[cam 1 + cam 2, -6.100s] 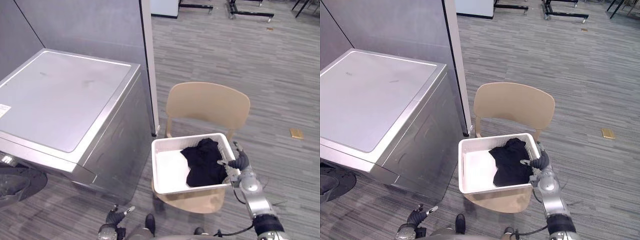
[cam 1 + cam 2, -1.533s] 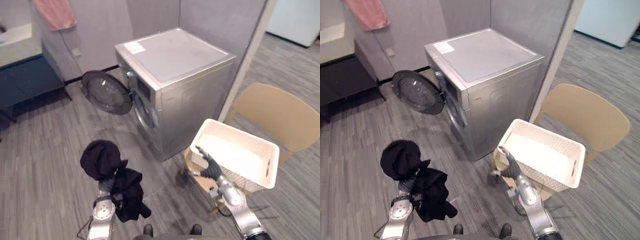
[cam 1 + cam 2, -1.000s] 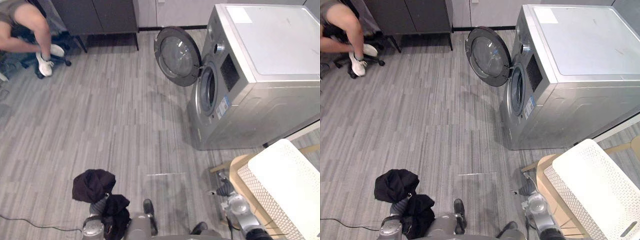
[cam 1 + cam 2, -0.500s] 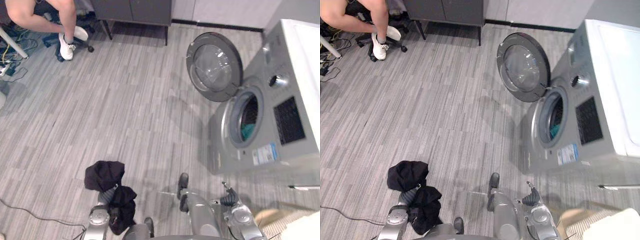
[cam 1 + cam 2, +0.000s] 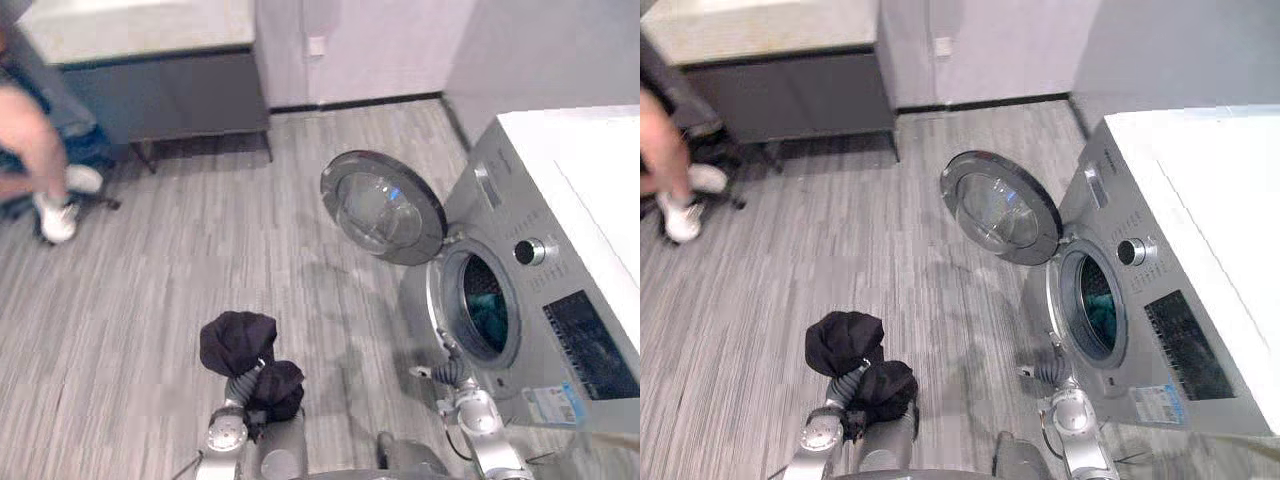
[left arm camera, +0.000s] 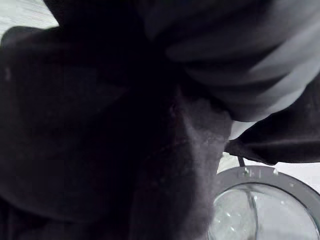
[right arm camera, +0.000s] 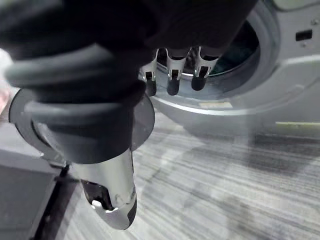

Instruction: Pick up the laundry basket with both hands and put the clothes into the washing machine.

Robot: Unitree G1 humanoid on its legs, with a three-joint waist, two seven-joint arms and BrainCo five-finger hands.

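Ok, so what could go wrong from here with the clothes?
The black clothes hang bunched over the left hand, away from the washing machine; a loose part could slip to the floor. The open door stands beside the drum opening, so the bundle might catch on it. The right hand hangs open near it.

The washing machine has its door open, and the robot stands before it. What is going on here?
The robot faces the silver front-loading washing machine, whose round glass door stands wide open. A bundle of black clothes sits on its left hand, not yet in the drum, where something teal lies. Its right hand is open and empty near the drum opening. A person's leg shows across the room.
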